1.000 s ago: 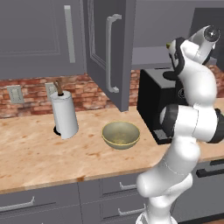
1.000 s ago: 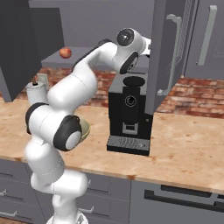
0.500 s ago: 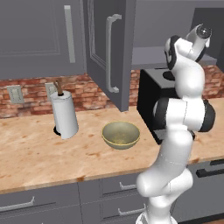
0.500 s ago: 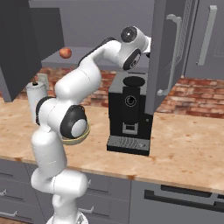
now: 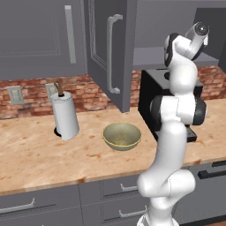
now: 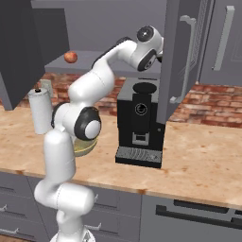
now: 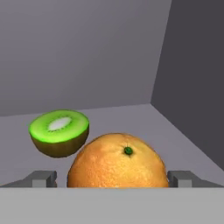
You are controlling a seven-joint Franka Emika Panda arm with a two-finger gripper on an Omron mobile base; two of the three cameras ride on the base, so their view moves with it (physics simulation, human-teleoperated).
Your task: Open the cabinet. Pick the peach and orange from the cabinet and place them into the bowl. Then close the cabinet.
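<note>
Both doors of the cabinet stand open, and the arm reaches up onto its grey shelf. In the hand view the orange lies close in front, between the two fingertips. My gripper is open, a finger on each side of the orange and a small gap on the left. The peach rests on the shelf, well to the left of the hand. On the counter stands the olive bowl, below the left door. In the right base view the right door hides the fingers.
A halved green kiwi lies on the shelf just behind and left of the orange. The cabinet's side wall is close on the right. A black coffee machine stands under the shelf. A paper-towel roll is left of the bowl.
The arm's lower links have swung upright and the elbow has risen. The hand has edged a little further up and in toward the shelf. The jaws have stayed wide.
</note>
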